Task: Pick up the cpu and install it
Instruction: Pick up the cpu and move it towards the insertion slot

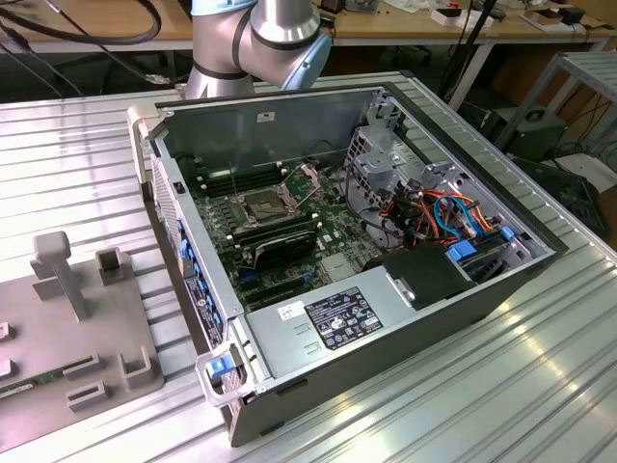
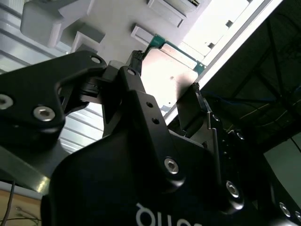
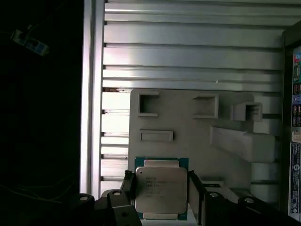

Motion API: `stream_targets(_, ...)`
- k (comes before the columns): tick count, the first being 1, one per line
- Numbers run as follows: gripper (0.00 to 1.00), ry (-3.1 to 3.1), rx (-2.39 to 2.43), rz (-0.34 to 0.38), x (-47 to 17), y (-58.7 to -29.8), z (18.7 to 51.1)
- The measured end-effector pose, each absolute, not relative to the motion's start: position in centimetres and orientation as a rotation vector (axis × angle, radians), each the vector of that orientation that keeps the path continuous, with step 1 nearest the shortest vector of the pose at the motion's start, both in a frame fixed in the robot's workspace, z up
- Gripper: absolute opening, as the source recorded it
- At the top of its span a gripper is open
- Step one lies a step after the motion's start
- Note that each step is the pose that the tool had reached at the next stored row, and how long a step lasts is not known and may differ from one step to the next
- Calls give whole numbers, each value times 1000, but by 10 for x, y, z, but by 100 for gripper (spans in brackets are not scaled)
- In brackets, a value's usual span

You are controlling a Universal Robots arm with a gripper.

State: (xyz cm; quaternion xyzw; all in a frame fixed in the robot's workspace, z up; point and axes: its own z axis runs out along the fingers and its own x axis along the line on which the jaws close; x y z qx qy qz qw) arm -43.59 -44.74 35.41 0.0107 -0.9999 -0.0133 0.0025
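Note:
The cpu [image 3: 160,188], a flat square chip with a dull silver top on a green edge, sits between the two black fingers of my gripper [image 3: 161,181]. In the second wrist view the fingertips [image 2: 136,56] press on opposite edges of the cpu [image 2: 171,80], so the gripper [image 2: 165,71] is shut on it. Both wrist views show it held well above the grey fixture plate [image 3: 197,136]. In the exterior view the dark cpu socket [image 1: 262,204] lies in the open computer case [image 1: 280,121] with its metal frame raised.
The arm [image 1: 260,39] rises behind the case's back wall. The grey fixture plate [image 1: 87,328] with upright holders lies on the ribbed metal table at the exterior view's left. Memory sticks [image 1: 275,241], cables and a power supply [image 1: 333,323] crowd the case.

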Motion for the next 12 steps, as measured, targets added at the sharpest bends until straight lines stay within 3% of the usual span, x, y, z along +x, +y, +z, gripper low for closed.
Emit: stream_targets(12, 55, -3136, 34, -41, -436, -447, 372)
